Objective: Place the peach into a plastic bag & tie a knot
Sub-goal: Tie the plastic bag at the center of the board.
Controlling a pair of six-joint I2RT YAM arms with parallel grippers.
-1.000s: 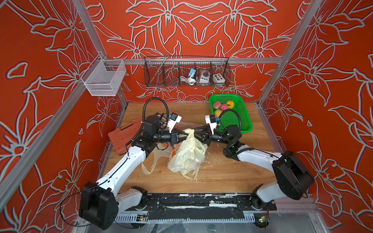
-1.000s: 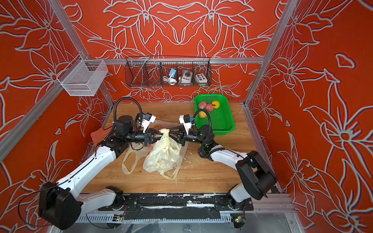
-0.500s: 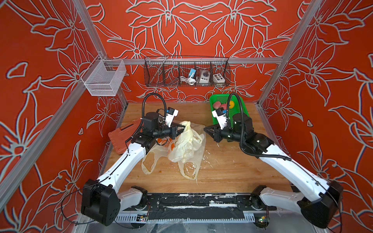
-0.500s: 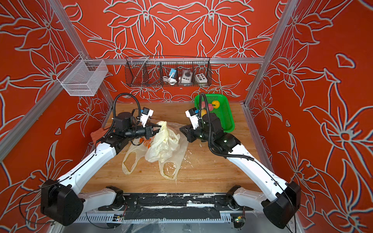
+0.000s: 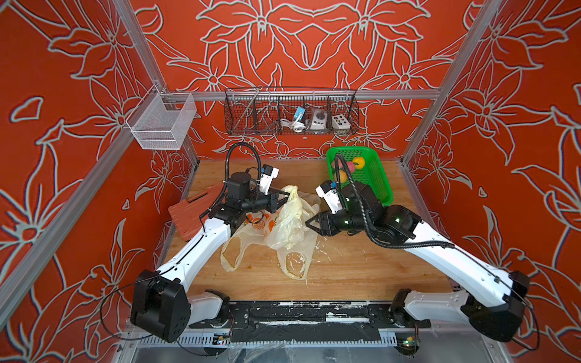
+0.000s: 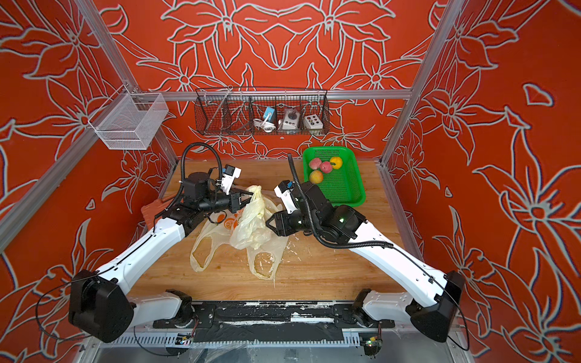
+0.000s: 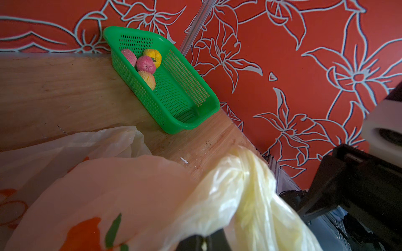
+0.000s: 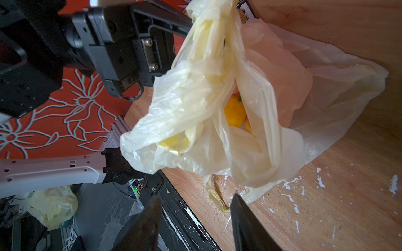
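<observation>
Seen from above, a cream plastic bag (image 5: 290, 220) hangs near the middle of a wooden table (image 5: 361, 270), a little toward 11 o'clock. The left gripper (image 5: 283, 197) reaches in from 9 o'clock, its fingers pressed together on the bag's bunched top (image 5: 292, 191); whether that bunch is a finished knot I cannot tell. The right gripper (image 5: 309, 222) waits at the bag's 3 o'clock, fingers spread and holding nothing, just beside the plastic. In the right wrist view a yellow-orange round shape (image 8: 235, 113) shows through the folds, probably the peach. A second, orange-printed bag (image 5: 234, 251) lies flat underneath. A green basket (image 5: 375, 184) of fruit sits at 1 o'clock. The film looks thin, light, slippery and easily torn, so the gathered handle loops likely give a surer hold than the loose body.
</observation>
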